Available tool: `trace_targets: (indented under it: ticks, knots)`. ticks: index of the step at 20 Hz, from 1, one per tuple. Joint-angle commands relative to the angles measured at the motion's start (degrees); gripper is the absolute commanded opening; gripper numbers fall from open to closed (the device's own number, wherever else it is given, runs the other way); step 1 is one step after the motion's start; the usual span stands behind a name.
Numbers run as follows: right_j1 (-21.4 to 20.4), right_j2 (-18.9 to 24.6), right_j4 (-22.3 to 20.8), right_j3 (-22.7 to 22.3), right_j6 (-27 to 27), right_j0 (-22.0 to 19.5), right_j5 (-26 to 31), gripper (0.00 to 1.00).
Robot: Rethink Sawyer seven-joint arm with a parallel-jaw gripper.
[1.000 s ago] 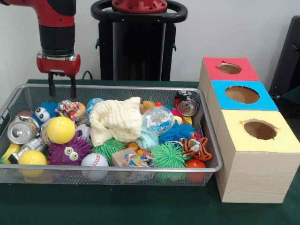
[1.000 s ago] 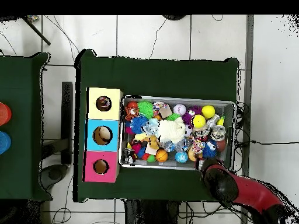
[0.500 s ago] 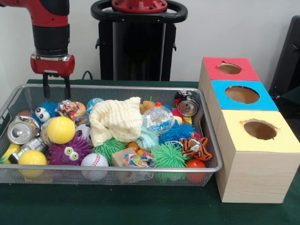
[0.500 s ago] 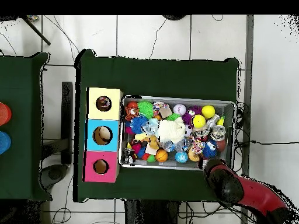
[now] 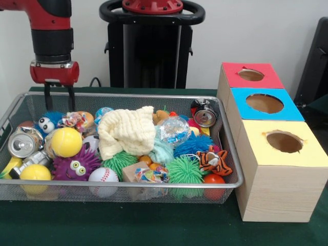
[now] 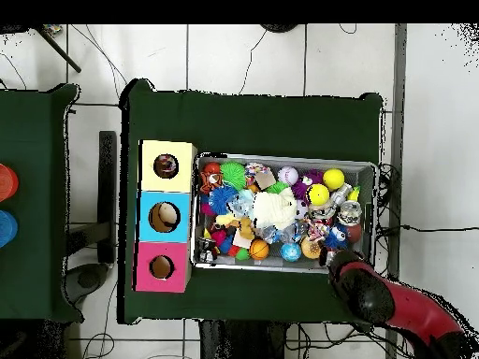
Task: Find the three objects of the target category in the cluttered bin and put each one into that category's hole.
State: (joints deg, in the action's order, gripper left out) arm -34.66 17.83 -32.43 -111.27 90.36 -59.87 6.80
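The wire mesh bin is full of toys. One speckled rope bundle lies at its far left, beside a blue fuzzy toy with eyes. A second rope bundle lies near the front rim, by a small cardboard box. I see no third one. My gripper hangs open and empty over the bin's far left corner, just left of and above the first bundle. In the overhead view the arm covers the gripper at the bin's lower right corner.
Three wooden boxes stand right of the bin, with a red-topped hole, a blue-topped hole and a yellow-topped hole. A cream waffle cloth lies mid-bin, with a clear crinkly ball, cans and balls around it.
My gripper has moved a little to the left in the front view, staying open at about the same height. Nothing in the bin has moved.
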Motion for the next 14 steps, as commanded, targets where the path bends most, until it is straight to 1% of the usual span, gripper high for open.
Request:
trace_targets:
  ticks: [1, 5, 7, 14]
  knots:
    - [2.48, 8.92, -1.34, 0.08, 0.99, -1.74, 1.25, 1.0]
    - [2.95, 10.15, -1.0, -0.67, 1.0, -2.13, 2.35, 1.0]
    - [2.95, 10.1, -1.11, -0.82, 1.31, -1.79, 2.23, 1.0]
    - [2.0, 8.45, -1.44, -0.48, 2.45, 0.15, 1.79, 1.0]
